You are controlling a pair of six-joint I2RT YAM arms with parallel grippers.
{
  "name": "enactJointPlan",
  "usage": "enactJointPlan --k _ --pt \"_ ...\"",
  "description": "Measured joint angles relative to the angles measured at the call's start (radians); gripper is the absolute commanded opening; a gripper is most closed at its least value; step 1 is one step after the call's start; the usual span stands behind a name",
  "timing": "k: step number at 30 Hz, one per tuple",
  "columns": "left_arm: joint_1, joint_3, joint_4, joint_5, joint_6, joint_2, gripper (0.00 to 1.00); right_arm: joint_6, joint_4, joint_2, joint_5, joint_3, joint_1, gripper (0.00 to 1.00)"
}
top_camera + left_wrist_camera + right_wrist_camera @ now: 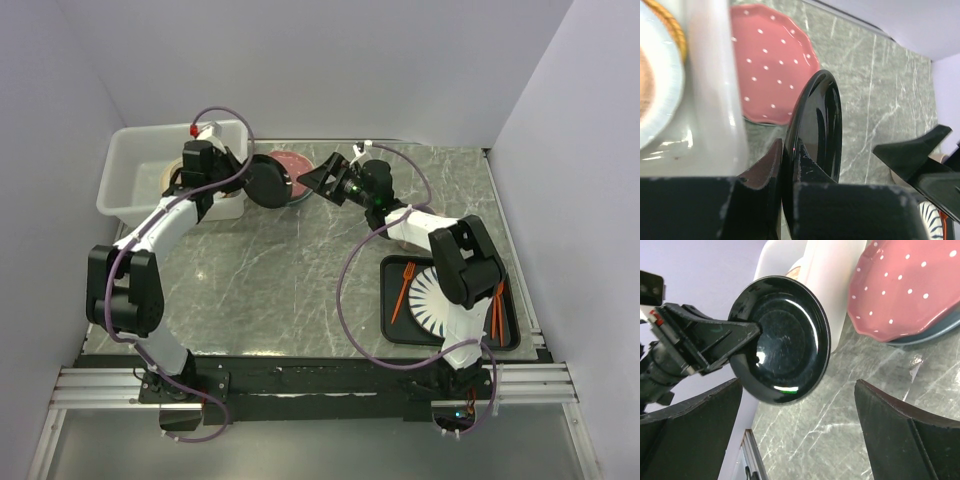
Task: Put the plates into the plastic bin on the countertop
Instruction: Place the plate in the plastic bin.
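Observation:
My left gripper (243, 180) (788, 150) is shut on the rim of a dark glossy plate (268, 182) (815, 130) (785, 350), which it holds on edge above the countertop (280, 270), just right of the plastic bin (125, 170) (715, 90) (825, 275). Inside the bin lie a white plate (655, 85) and a gold-rimmed one (671, 22). A pink white-dotted plate (295, 163) (770, 65) (910, 290) rests on a blue-grey plate (935, 332) beside the bin. My right gripper (318, 180) (800, 425) stands wide open just right of the dark plate, apart from it.
At the near right sits a black tray (395, 330) that holds a white plate with dark radial stripes (432, 290) and orange cutlery (404, 290). White walls close in the back and both sides.

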Motion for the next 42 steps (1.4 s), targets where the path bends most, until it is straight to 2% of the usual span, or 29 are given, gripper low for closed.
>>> enactJointPlan --k 10,18,26,42 --pt "0.154 -0.022 0.069 0.046 -0.063 -0.001 0.01 -0.003 0.002 -0.01 0.001 -0.015 0.001 1.0" --pt "0.309 -0.102 0.194 0.129 -0.193 0.005 0.01 -0.006 -0.002 -0.01 -0.004 -0.021 -0.002 1.0" --pt "0.346 -0.144 0.268 0.129 -0.249 0.014 0.01 -0.018 -0.013 -0.01 -0.01 -0.023 -0.007 1.0" --pt "0.404 -0.15 0.223 -0.025 -0.255 0.078 0.01 -0.034 -0.056 0.003 -0.023 -0.021 -0.008 1.0"
